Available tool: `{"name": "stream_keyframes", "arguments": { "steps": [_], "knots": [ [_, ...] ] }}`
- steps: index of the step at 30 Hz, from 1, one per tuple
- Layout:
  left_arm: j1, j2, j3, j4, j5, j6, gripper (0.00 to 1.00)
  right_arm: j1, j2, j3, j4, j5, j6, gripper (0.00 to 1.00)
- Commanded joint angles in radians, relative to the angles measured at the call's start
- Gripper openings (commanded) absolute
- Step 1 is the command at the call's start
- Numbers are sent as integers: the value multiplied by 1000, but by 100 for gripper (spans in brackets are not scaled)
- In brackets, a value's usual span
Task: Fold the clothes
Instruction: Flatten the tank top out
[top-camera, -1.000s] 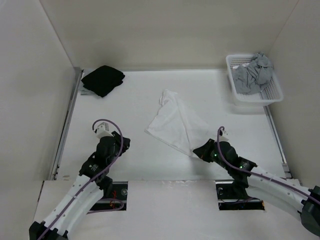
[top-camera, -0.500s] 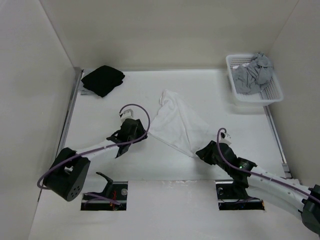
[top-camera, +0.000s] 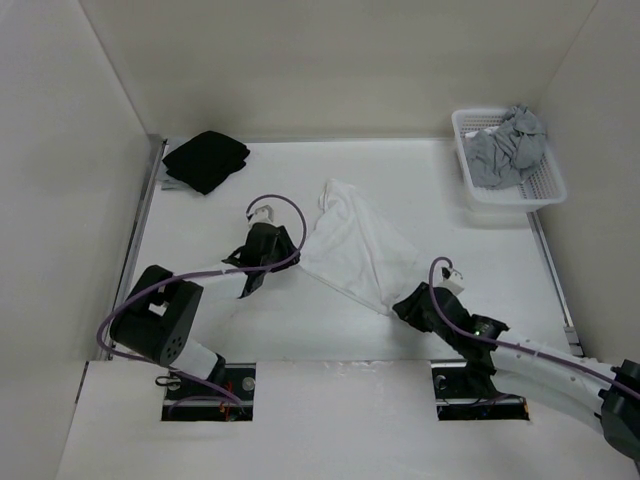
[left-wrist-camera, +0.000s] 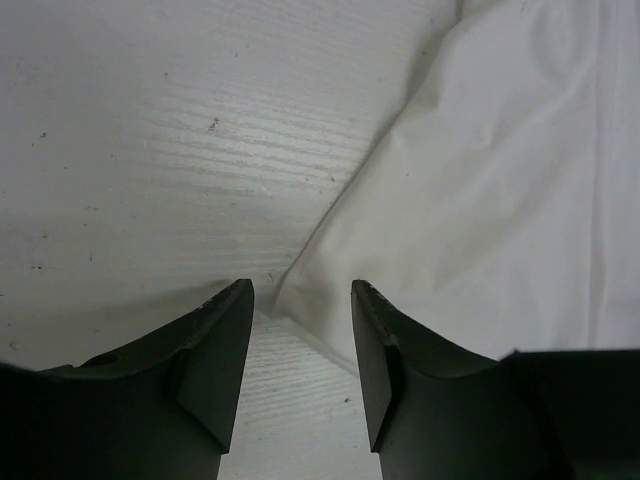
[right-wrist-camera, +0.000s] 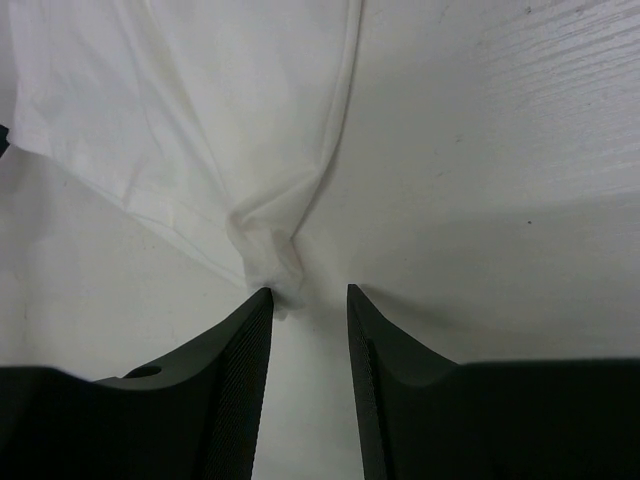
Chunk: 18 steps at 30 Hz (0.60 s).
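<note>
Clothes (top-camera: 352, 243) lie at centre of bench (top-camera: 200, 215), long axis slanting far edge to near-right. My left pincer (left-wrist-camera: 300, 290) gapes at their left corner; right pincer (right-wrist-camera: 305, 292) gapes at the bunched near corner, possibly touching.

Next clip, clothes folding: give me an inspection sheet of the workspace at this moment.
Surface: white table, a few small dark specks.
Job's things: white garment lies mid-table, creased, its near corner bunched.
Clutter: black cloth bundle far left; basket far right holding grey cloth.
Grippers: left gripper open at the garment's left corner; right gripper open at the bunched corner.
Cables: purple cable loops over each wrist.
Surroundings: plain white walls on three sides.
</note>
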Motion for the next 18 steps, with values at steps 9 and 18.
{"name": "stream_keyframes", "arguments": {
  "steps": [9,18],
  "knots": [
    [12,18,21,46,37,17,22,55,-50,91,-44,88,9,43],
    [26,-47,-31,24,29,-2,5,37,-78,148,-188,86,-21,51]
  ]
}}
